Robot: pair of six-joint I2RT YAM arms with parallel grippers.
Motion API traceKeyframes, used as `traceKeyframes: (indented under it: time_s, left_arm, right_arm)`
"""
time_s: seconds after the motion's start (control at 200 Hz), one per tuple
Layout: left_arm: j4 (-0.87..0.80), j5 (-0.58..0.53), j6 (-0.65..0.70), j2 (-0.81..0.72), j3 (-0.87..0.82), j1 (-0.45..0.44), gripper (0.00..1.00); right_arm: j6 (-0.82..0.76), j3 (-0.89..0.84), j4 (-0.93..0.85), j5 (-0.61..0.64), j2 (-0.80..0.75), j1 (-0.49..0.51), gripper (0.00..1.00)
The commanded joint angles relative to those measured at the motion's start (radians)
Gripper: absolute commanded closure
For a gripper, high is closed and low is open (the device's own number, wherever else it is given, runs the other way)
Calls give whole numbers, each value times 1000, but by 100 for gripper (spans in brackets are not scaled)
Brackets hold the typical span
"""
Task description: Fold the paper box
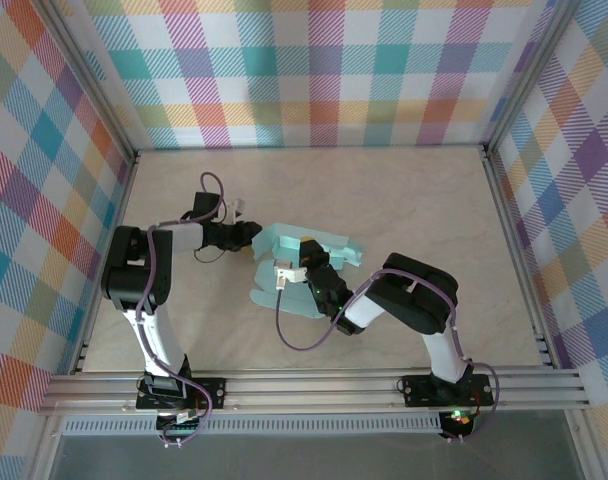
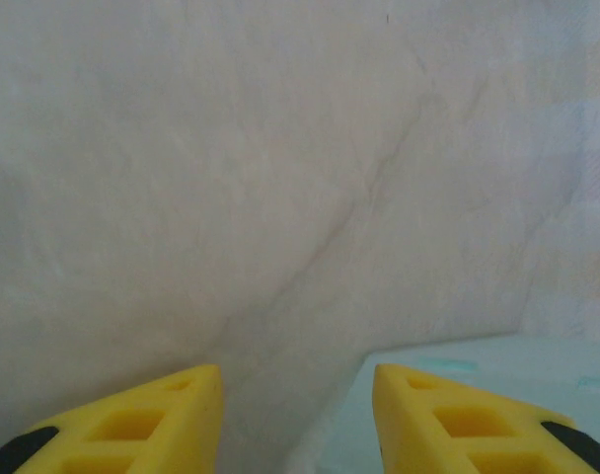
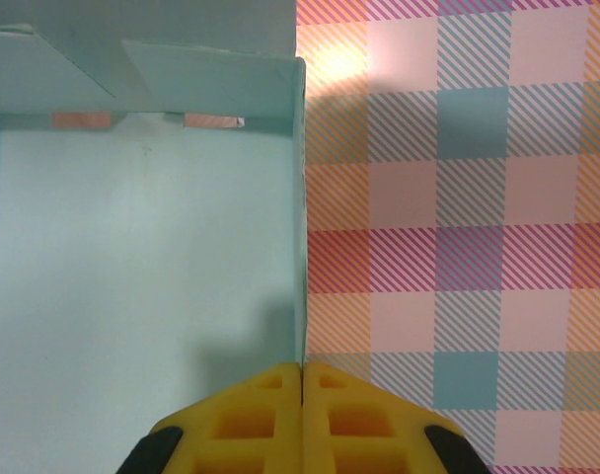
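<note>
My right tool (image 3: 302, 371) is pinched shut on a raised wall of the paper box (image 3: 142, 247), which sits in the middle of the bench (image 1: 414, 200). The left tool (image 2: 296, 375) stands part open and empty, at the box's edge, I think. A careless pull could tear or buckle that thin wall.

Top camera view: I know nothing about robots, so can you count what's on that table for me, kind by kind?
Robot arms: 2, the left arm and the right arm
Mint-green paper box: 1
Total: 3
</note>
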Motion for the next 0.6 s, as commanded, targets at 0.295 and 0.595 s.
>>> traceKeyframes:
  time_s: [0.295,0.595]
  left_arm:
    - [242,44,73,-169,-188,-47,53]
    - [300,35,129,-181,-225,-78,52]
  right_arm:
    - [68,7,-8,7,-6,-4,100]
    - [86,1,-24,8,-18,-4,100]
